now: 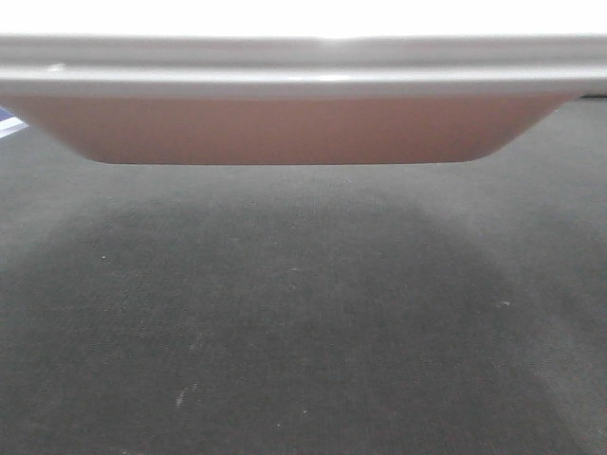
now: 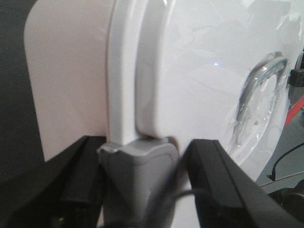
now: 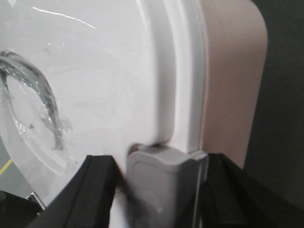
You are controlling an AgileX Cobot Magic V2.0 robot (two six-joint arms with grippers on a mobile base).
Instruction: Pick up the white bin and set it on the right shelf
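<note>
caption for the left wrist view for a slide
Left gripper clamped around the grey latch of the white bin, its glossy lid in view

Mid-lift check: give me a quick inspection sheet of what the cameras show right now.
Surface: dark grey carpet below, speckled with light flecks.
Job's things: white bin hangs clear of the carpet, lid on; right shelf not seen.
Clutter: nothing seen.
Grippers: left gripper and right gripper each straddle a grey latch at the bin's rim, apparently clamped.
Cables: thin black cable beyond the lid.
Surroundings: red bar at the left wrist view's edge.
</note>
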